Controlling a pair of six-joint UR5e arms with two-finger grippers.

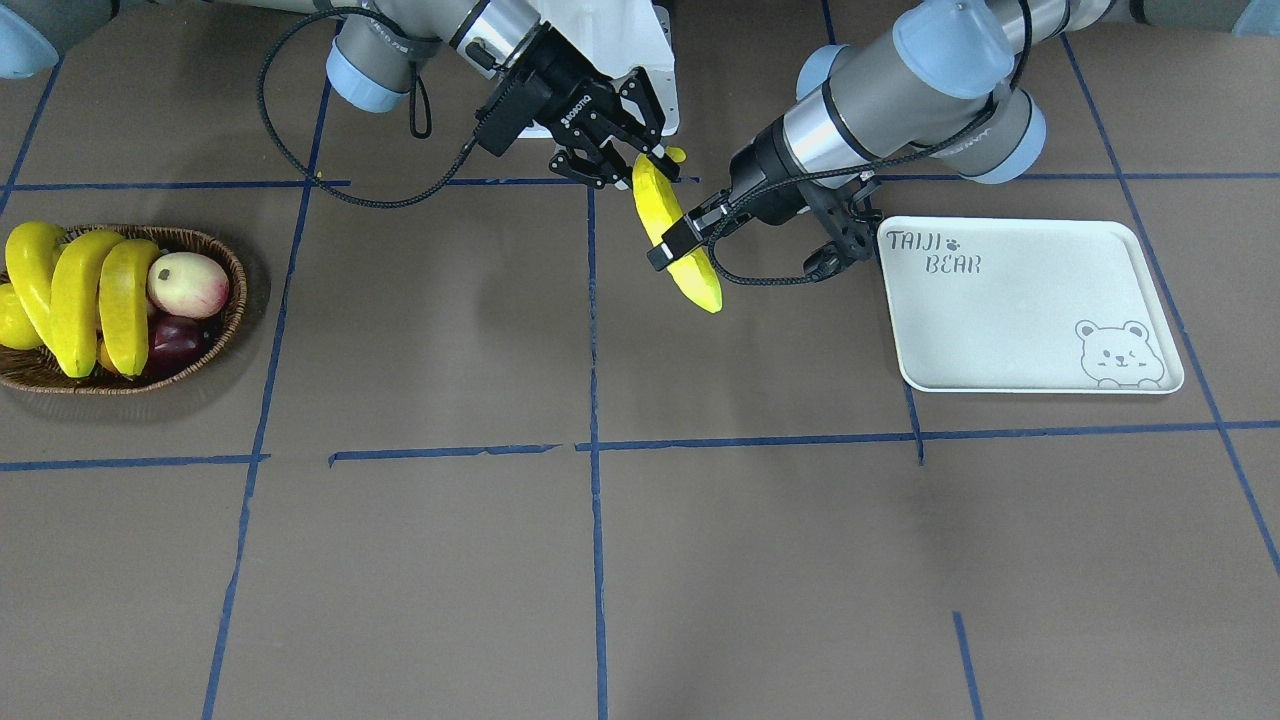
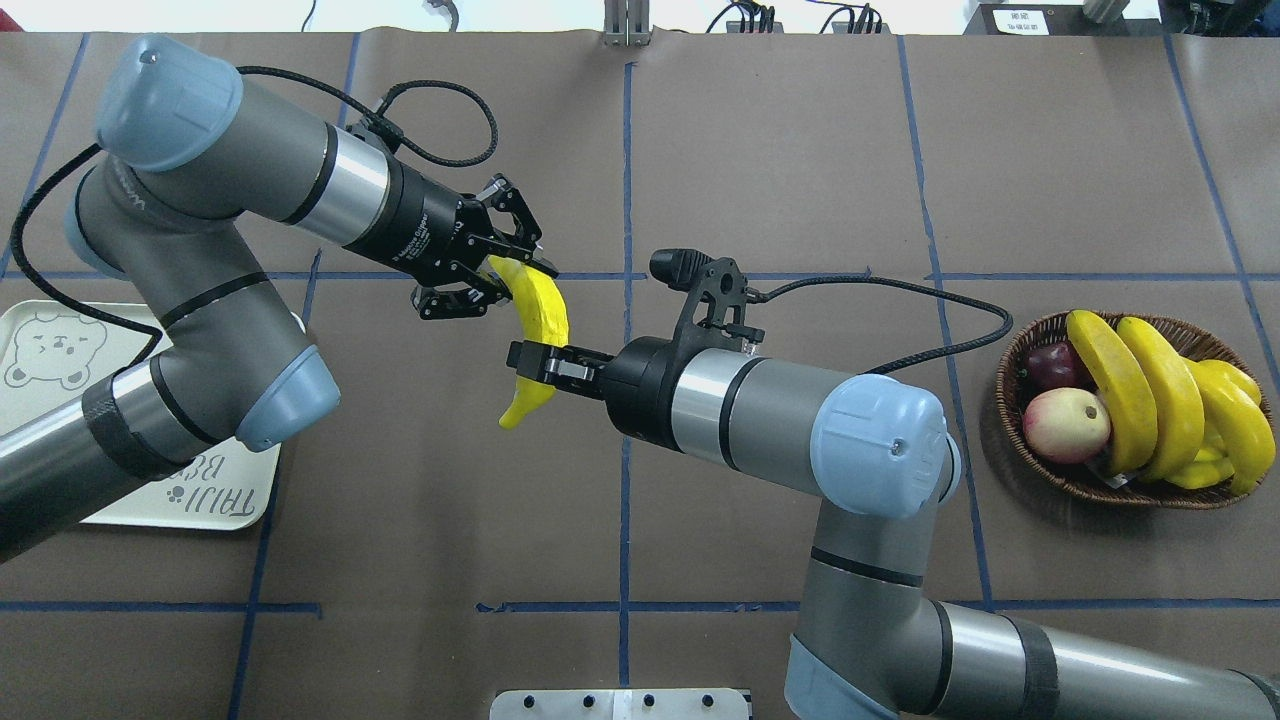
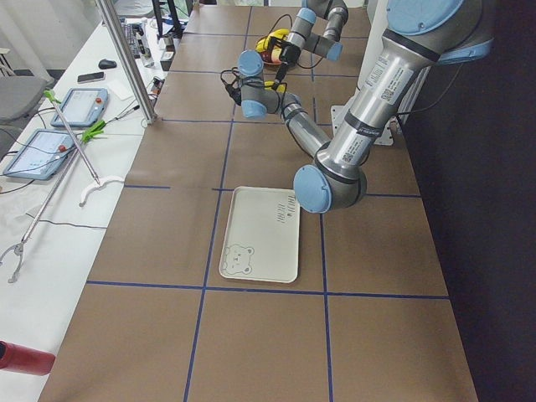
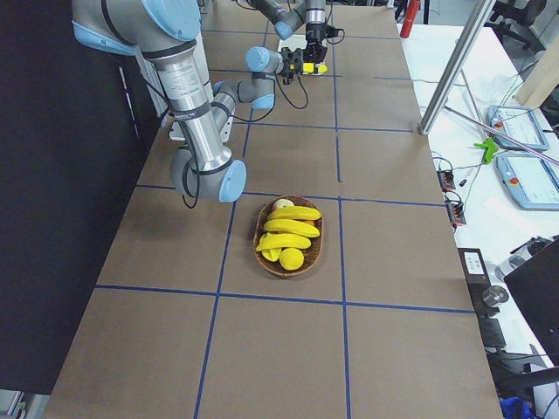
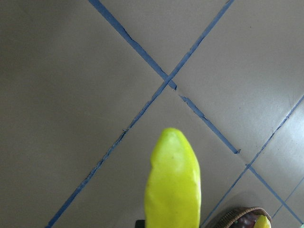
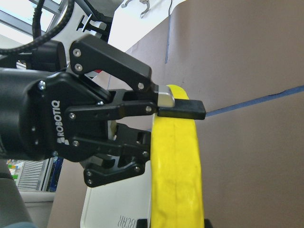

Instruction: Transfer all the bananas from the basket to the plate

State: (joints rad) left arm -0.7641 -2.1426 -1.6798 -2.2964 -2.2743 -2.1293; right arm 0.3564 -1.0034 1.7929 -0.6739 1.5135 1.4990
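Note:
One yellow banana (image 1: 690, 270) (image 2: 540, 310) hangs in the air over the table's middle, with a gripper at each end. My right gripper (image 1: 642, 167) (image 2: 545, 365) is letting go of the end nearer the robot. My left gripper (image 1: 685, 232) (image 2: 515, 285) is shut on its other half; one of its fingers (image 6: 185, 109) lies across the banana (image 6: 175, 180). The left wrist view shows the banana's greenish tip (image 5: 173, 190). Three more bananas (image 1: 75, 300) (image 2: 1150, 390) lie in the wicker basket (image 1: 225, 250) (image 2: 1040, 470) on my right. The off-white plate (image 1: 1010, 320) (image 2: 30, 410) on my left holds nothing.
The basket also holds a peach (image 1: 190, 285), a dark red fruit (image 1: 175, 340) and another yellow fruit (image 1: 10, 320). My left arm hangs over part of the plate in the overhead view. Blue tape lines cross the brown table. The robot's white base (image 1: 650, 60) stands behind the grippers.

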